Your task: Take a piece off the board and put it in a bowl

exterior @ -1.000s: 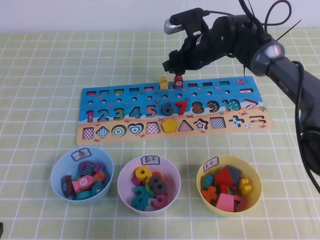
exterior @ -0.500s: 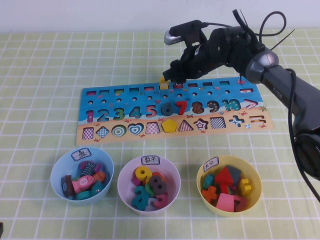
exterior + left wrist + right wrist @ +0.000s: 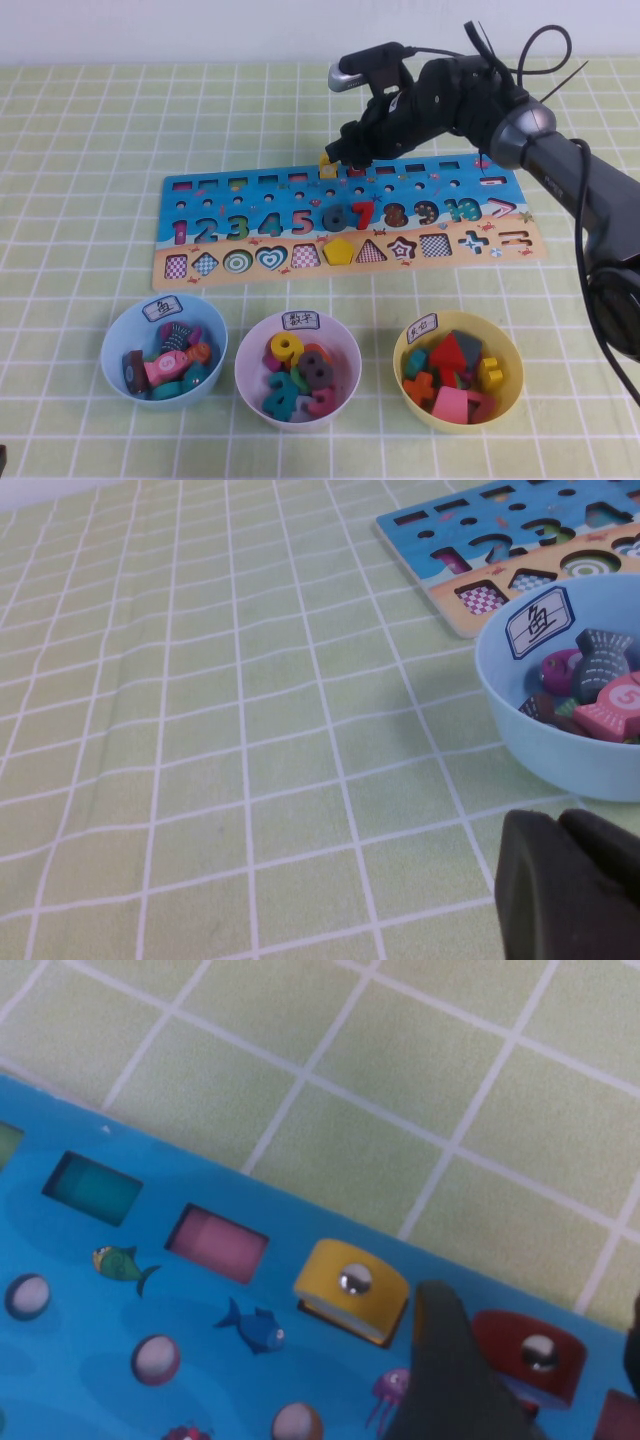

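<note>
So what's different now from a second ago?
The right gripper dropped from above the board onto its far edge, fingers now straddling the red piece beside the yellow piece. The piece isn't lifted yet. The pale blue bowl, the other bowls and the left gripper, parked near it, haven't moved.

Even, bright light falls from above on the desk (image 3: 80,200), with no harsh glare. The bowls cast only faint, soft shadows beside their bases; the pale blue bowl (image 3: 560,740) darkens the cloth just beside it. The right wrist view is soft, and the dark finger (image 3: 450,1380) nearest the lens is blurred, as is the left pincer (image 3: 570,890).
</note>
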Tool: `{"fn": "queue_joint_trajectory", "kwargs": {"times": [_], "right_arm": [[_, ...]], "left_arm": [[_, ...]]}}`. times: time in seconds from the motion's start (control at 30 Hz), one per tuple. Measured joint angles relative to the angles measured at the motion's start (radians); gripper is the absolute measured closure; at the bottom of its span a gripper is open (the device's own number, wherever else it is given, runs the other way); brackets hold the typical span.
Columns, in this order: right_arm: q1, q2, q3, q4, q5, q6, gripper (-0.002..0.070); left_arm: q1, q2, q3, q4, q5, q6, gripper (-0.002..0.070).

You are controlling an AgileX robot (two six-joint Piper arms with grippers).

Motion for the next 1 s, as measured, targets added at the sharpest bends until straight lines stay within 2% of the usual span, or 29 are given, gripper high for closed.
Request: {"fn": "queue_joint_trajectory", "kwargs": {"times": [0.3, 0.67, 1.0], "right_arm": [[0.0, 0.0, 0.0, 0.002, 0.001, 0.0, 0.0351], [0.0, 0.006, 0.0, 0.014, 0.001, 0.0, 0.0483], [0.0, 0.006, -0.009, 0.002, 0.014, 0.0, 0.0484]], "left_arm": [[0.0, 0.0, 0.0, 0.0, 0.0, 0.0, 0.068], [0.0, 0.0, 0.0, 0.0, 0.0, 0.0, 0.0679], [0.0, 0.0, 0.0, 0.0, 0.0, 0.0, 0.068]]}}
